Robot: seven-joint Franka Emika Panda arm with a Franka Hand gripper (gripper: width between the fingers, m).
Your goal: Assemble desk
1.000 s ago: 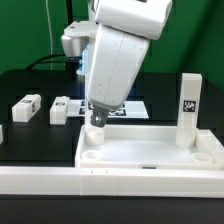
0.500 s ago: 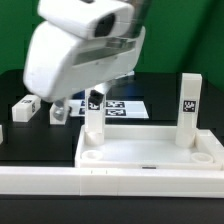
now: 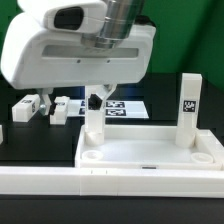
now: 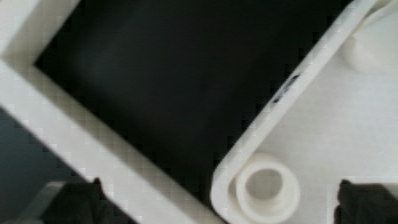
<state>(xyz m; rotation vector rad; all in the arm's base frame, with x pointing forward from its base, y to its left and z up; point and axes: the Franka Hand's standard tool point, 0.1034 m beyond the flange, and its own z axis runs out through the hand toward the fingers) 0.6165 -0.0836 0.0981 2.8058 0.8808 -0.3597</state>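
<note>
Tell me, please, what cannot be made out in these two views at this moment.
- Exterior view: the marker board is partly hidden behind the arm and the upright leg on the exterior view's left.
- Exterior view: the tag on the upright leg on the exterior view's right is too small to read.
- Wrist view: blurred; its edges cut off the desk top, leaving one corner socket, and only the dark fingertips of the gripper show.

Hangs low toward the counter's near edge, gripper [image 3: 69,100] pointing straight down, with fingers [image 3: 47,101] spread wide apart, clasping nothing.
</note>
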